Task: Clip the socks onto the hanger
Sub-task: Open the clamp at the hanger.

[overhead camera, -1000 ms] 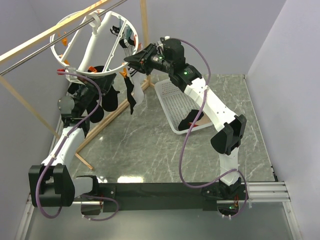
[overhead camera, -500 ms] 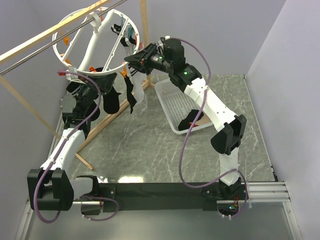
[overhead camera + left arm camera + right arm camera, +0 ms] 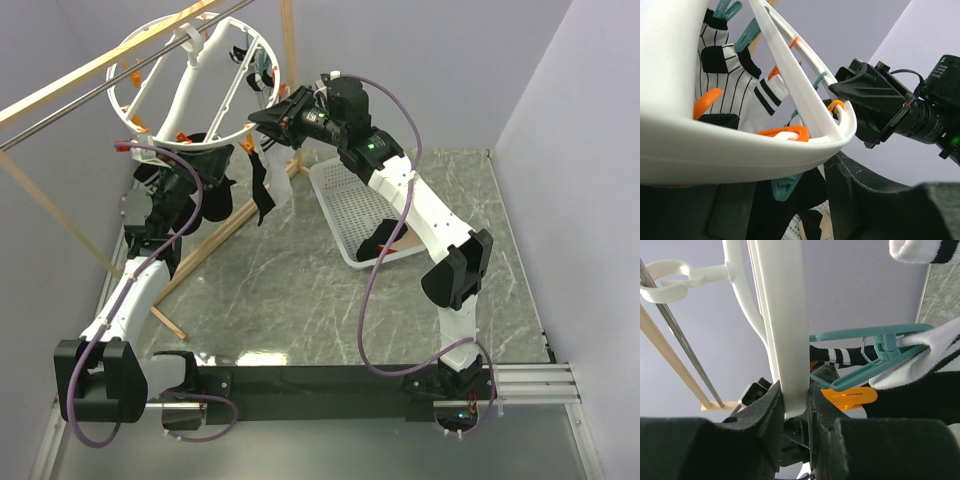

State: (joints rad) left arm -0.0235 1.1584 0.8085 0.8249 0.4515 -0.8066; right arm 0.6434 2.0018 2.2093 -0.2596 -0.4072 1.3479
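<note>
The white ring hanger (image 3: pixel 200 145) hangs from a metal rod at the back left, with several black socks (image 3: pixel 262 190) clipped under it. My right gripper (image 3: pixel 262 118) is shut on the ring's right rim; in the right wrist view the white bar (image 3: pixel 785 315) is pinched between the jaws (image 3: pixel 796 405). My left gripper (image 3: pixel 188 182) is just under the ring's near rim. In the left wrist view black sock fabric (image 3: pixel 765 215) fills the gap between its fingers (image 3: pixel 790 210), right below a teal clip (image 3: pixel 785 187). A striped sock (image 3: pixel 725 65) hangs behind.
A white mesh basket (image 3: pixel 350 200) stands right of the hanger with one black sock (image 3: pixel 380 240) in it. The rod (image 3: pixel 60 125) and a wooden frame (image 3: pixel 220 235) cross the back left. A teal clip (image 3: pixel 875 347) and an orange clip (image 3: pixel 850 396) hang beside my right jaws.
My left gripper has opened wider under the ring's near rim. The ring and its hanging socks have shifted slightly. The right arm has stayed on the rim.
</note>
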